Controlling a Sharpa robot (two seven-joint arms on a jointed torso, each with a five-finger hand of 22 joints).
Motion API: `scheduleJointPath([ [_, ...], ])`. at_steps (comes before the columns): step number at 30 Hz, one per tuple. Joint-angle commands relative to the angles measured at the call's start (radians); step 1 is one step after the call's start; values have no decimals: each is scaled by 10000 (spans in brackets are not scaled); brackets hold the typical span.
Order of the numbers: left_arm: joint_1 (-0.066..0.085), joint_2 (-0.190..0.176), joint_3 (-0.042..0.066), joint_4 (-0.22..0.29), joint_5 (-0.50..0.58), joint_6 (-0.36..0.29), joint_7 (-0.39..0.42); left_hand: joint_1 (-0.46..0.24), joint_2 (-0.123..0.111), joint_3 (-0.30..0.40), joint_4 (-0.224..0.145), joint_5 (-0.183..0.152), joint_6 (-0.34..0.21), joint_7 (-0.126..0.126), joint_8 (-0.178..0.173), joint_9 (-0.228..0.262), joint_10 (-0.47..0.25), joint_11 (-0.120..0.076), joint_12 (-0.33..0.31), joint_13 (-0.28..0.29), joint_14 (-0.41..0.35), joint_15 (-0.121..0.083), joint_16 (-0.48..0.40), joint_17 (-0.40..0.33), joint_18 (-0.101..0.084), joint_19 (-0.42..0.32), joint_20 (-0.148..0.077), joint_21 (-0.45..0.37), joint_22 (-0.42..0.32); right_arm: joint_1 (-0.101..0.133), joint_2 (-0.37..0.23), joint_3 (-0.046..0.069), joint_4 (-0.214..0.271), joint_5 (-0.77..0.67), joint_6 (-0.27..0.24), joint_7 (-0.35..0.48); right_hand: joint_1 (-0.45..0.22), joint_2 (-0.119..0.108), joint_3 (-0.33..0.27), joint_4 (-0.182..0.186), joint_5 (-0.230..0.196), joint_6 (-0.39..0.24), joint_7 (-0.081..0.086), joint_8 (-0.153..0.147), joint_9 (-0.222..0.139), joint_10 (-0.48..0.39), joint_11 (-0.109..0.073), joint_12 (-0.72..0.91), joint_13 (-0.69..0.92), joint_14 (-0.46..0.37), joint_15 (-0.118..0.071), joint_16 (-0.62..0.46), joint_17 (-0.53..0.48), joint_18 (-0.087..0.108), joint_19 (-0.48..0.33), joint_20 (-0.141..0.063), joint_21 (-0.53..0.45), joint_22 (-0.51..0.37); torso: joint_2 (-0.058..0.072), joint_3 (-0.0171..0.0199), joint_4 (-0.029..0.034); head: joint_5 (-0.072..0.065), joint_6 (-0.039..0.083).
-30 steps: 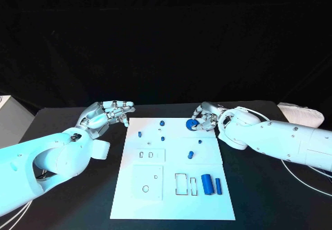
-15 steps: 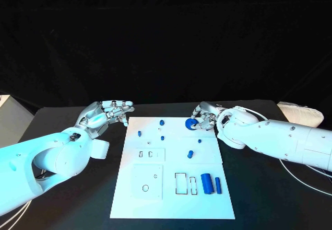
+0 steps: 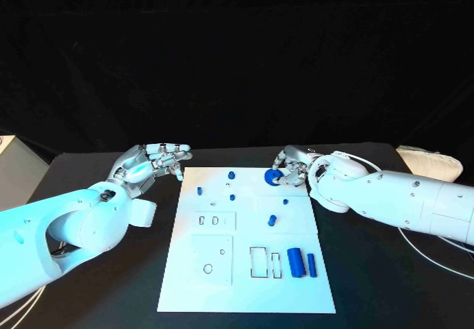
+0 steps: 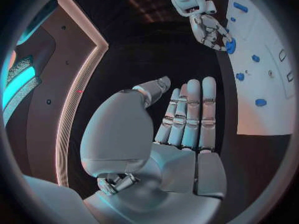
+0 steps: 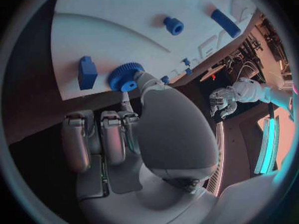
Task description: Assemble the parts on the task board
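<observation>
Head view: black table (image 3: 385, 288), dark bkgd.

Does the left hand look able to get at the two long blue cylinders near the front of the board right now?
Probably yes: the left hand holds nothing, and nothing stands between it and the cylinders on the task board.

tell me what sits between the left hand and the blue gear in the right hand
Three small blue pegs on the task board, seen in the head view.
</observation>
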Motion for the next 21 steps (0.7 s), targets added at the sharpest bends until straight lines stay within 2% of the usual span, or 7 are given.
scheduleJointPath([
  [1, 11, 14, 9, 9, -34, 149, 40, 8, 35, 73, -13, -28, -55, 13, 5, 13, -43, 32, -35, -12, 5, -30, 19, -8, 153, -44, 5, 59, 16, -62, -25, -45, 112, -434, -100, -147, -35, -99, 208, -8, 239, 168, -17, 93, 11, 1039, -102, 47, 2633, 1037, -82, 35, 2533, -161, 951, -46, 19, 2434, -2, 3, -9, 30, 3],
  [3, 11, 21, 9, 5, -34, 154, 38, 8, 35, 73, -13, -28, -55, 13, 5, 13, -43, 32, -35, -12, 5, -30, 19, -8, 153, -44, 5, 59, 16, -62, -67, -45, 251, -613, -435, -133, -64, -141, 424, -22, 479, 257, -46, 116, -3, 1039, -130, 47, 2633, 1040, -108, 38, 2544, -175, 977, -68, 61, 2481, -9, 4, -12, 35, 8],
  [9, 10, 43, 8, -7, -34, 166, 32, 8, 35, 73, -13, -28, -55, 13, 5, 13, -43, 32, -35, -12, 5, -30, 19, -8, 153, -44, 5, 59, 16, 15, -210, -32, 931, -1284, -1424, -222, -134, -214, 609, -44, 528, 411, -99, 176, 0, 1039, -174, 47, 2633, 1046, -143, 44, 2569, -217, 1060, -96, 196, 2627, -14, 0, -36, 63, 36],
  [17, 10, 84, 8, -19, -34, 200, 4, -2, 38, 74, -5, -29, -61, 17, 4, 15, -45, 37, -37, -13, 3, -25, 24, -14, 151, -52, 8, 70, 20, 236, -123, -20, 1831, -1890, -1865, -375, -186, -255, 717, -64, 435, 482, -127, 199, -3, 1039, -201, 47, 2633, 1048, -168, 47, 2578, -219, 1064, -119, 203, 2634, 8, -12, 3, 37, 65],
  [21, 10, 93, 8, -13, -34, 207, 2, -2, 38, 74, -5, -29, -61, 17, 4, 15, -45, 37, -37, -13, 3, -25, 24, -14, 151, -52, 8, 70, 20, 254, 136, -20, 1936, -2017, -1882, -403, -193, -261, 734, -68, 417, 491, -131, 202, -3, 1039, -205, 47, 2633, 1047, -172, 45, 2572, -219, 1064, -122, 203, 2634, 16, 4, -32, 115, 51],
])
